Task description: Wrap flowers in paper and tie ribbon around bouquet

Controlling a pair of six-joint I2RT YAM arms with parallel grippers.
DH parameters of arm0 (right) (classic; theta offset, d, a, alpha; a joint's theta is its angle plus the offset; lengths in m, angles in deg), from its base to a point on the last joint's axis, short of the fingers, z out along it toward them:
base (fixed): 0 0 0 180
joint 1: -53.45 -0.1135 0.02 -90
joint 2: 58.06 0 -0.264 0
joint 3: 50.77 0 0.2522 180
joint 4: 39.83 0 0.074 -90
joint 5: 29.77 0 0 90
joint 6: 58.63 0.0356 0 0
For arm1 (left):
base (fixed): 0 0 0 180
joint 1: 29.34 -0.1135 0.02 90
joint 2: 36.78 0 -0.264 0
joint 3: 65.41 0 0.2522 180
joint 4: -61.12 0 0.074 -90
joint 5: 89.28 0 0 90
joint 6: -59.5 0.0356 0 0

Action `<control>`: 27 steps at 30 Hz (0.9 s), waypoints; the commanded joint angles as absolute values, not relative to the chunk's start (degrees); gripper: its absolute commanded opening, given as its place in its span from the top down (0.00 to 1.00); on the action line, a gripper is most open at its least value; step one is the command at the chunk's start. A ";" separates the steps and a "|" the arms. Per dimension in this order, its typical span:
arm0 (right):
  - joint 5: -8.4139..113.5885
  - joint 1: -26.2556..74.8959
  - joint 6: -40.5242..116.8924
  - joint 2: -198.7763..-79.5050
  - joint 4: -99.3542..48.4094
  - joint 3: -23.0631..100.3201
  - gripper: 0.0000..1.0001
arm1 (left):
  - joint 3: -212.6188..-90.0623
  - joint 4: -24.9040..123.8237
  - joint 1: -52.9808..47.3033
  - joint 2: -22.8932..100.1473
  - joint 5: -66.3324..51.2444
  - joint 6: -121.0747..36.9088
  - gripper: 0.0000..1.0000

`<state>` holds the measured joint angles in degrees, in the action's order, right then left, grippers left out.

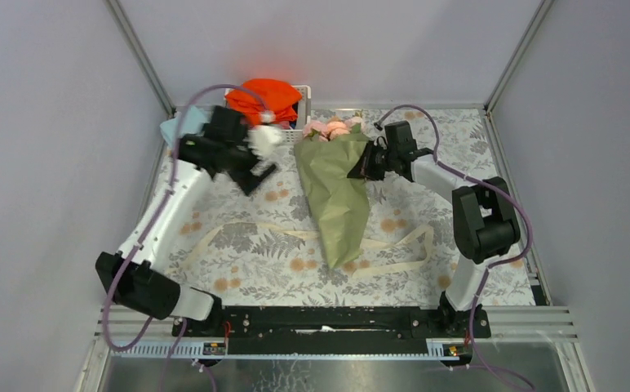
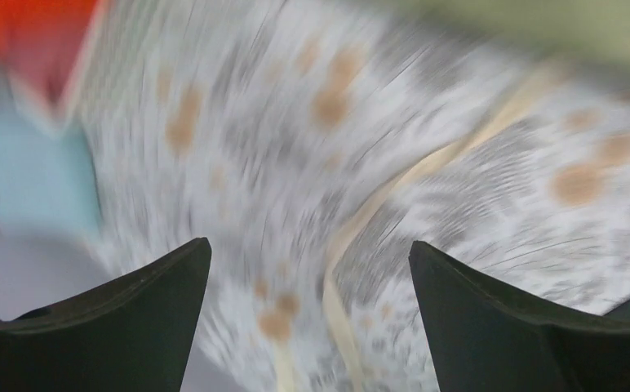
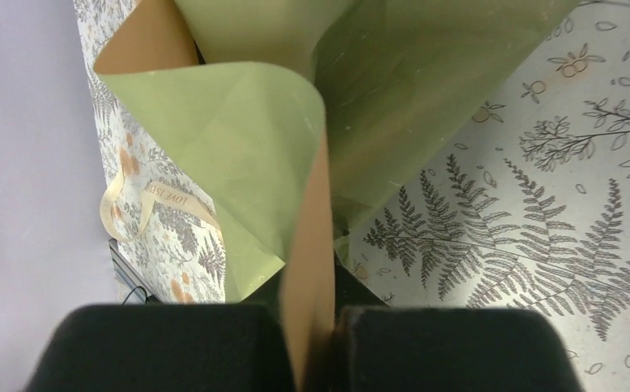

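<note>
One orange cloth (image 1: pixel 263 96), blue cloth (image 1: pixel 179 126) by left hand (image 2: pixel 308 249), folded, clear of ribbon (image 1: pixel 283 233); right hand (image 3: pixel 316 335) pinching paper (image 3: pixel 238 147) edge.

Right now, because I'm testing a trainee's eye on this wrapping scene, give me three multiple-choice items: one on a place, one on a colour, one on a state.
1. Where is the ribbon?
A loose on the table, passing under the narrow end of the bouquet
B tied in a bow round the bouquet
C off the table altogether

2. The outer face of the paper is:
A blue
B olive green
C white

3. The right gripper is:
A wide open
B out of view
C shut on the paper

Key: 1 A, it runs out on both sides of the cone; 2 B, the cone shows green; 3 C, the peach edge is pinched between its fingers.
</note>
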<state>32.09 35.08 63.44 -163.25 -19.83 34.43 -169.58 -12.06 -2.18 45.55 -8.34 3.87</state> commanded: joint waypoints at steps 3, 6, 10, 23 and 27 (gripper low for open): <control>33.16 33.00 65.16 -159.42 -25.50 31.77 1.00 | -151.60 -11.65 -40.05 42.63 -5.60 5.57 0.02; 33.70 32.22 64.97 -159.22 -25.46 30.84 1.00 | -146.34 -5.50 -54.55 43.69 -9.99 2.87 0.02; 34.62 31.29 64.92 -159.14 -25.46 30.12 1.00 | -138.38 8.53 -68.70 44.51 -18.41 -14.21 0.01; 35.29 30.68 64.38 -157.29 -28.31 27.01 1.00 | -124.62 27.94 -73.76 48.83 -2.38 -22.62 0.02; 34.90 30.68 63.93 -157.82 -28.19 27.29 1.00 | -123.08 28.16 -74.42 47.11 -3.31 -20.15 0.02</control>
